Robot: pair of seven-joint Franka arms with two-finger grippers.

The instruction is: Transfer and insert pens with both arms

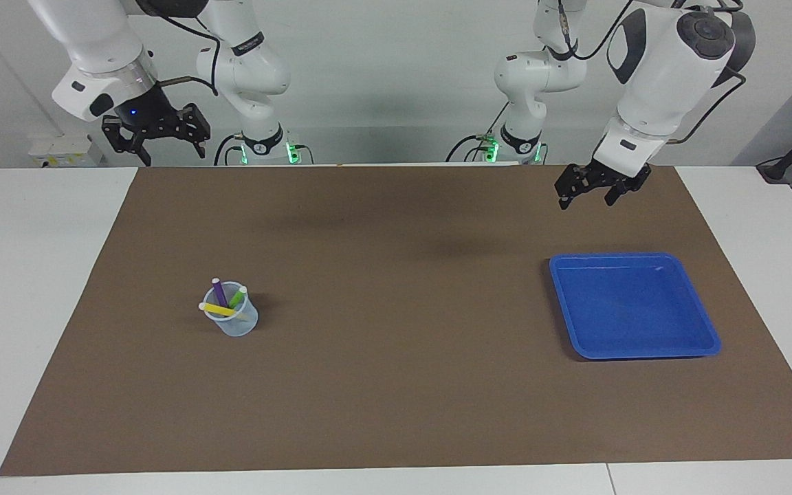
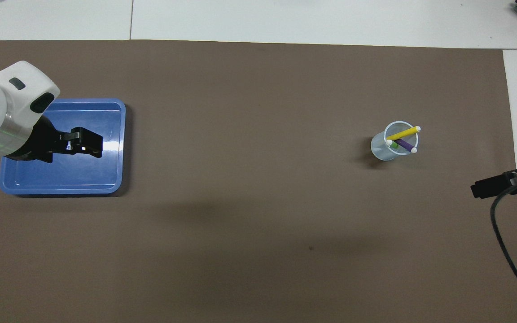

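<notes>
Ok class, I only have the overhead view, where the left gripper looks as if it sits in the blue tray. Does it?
Observer: No. The left gripper hangs high in the air, clear of the blue tray, open and holding nothing.
Operator: And the right gripper? I see just a tip.
Observer: The right gripper is raised well above the table toward the right arm's end, open and empty, nowhere near the cup that holds the pens.
</notes>
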